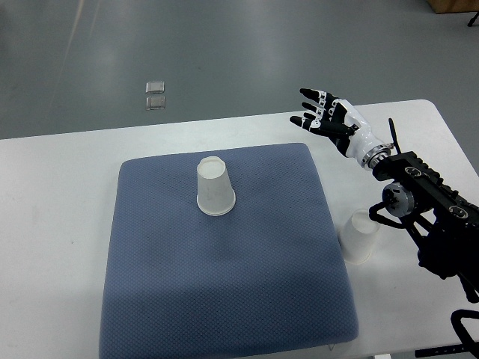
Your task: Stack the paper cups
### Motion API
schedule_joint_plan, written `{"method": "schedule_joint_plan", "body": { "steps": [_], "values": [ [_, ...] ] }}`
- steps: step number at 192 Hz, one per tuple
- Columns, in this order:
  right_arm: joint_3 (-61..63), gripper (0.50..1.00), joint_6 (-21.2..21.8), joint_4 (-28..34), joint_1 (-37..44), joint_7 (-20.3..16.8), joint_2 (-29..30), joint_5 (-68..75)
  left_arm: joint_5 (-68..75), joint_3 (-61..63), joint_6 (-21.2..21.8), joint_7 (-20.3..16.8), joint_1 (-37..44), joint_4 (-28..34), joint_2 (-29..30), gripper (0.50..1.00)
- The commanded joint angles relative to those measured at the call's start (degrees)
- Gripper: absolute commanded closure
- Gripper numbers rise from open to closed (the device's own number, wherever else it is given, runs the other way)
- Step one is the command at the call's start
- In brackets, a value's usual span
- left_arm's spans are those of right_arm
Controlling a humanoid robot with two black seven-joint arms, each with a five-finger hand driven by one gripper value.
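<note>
A white paper cup (214, 187) stands upside down on the blue mat (224, 277), toward its far middle. A second white paper cup (358, 236) stands upside down on the white table just off the mat's right edge, below my right arm. My right hand (322, 113) hovers above the table past the mat's far right corner, fingers spread and holding nothing. It is well apart from both cups. My left hand does not show.
The white table (52, 224) ends at its far edge above the mat, with grey floor beyond. Two small clear squares (156, 96) lie on the floor. My right forearm (426, 202) crosses the table's right side.
</note>
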Motion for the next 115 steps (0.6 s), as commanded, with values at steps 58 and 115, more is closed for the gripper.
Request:
{"method": "schedule_joint_plan", "body": {
  "steps": [58,115],
  "values": [
    [0.18,0.564,-0.09,0.00,0.08,0.09,-0.60,0.00,-0.08,-0.30,0.01,-0.04,0.00,0.20,0.00,0.500],
    [0.53,0.564,-0.09,0.00,0.25,0.18,-0.60,0.00,-0.08,0.05,0.01,-0.04,0.09,0.28,0.00,0.500]
  ]
}}
